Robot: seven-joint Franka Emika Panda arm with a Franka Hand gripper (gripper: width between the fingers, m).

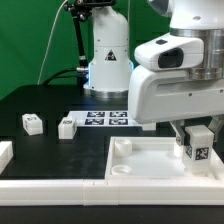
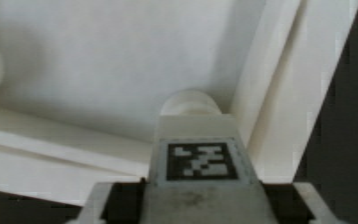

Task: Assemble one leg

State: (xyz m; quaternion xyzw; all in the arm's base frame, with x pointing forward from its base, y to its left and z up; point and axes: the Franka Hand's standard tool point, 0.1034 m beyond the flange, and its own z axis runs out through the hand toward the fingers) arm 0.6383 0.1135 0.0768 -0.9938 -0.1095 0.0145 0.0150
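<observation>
Small white plastic cuboid leg [image 1: 198,148], black-and-white tags on at least two faces: upright, clamped between the closed jaws of the two-finger gripper [image 1: 197,131], over the large white recessed square panel [image 1: 140,168], toward the exterior view's right.

The arm [image 1: 172,80] is reaching down over the white panel [image 1: 140,160], wrist vertical, its tool [image 1: 197,138] pointing straight at the panel and its fingers [image 2: 117,201] pinching the leg [image 1: 198,150] between them.

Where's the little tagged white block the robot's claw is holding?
The leg is on the exterior view's right, clamped in the gripper, over that end of the white panel, far from the two loose legs.
</observation>
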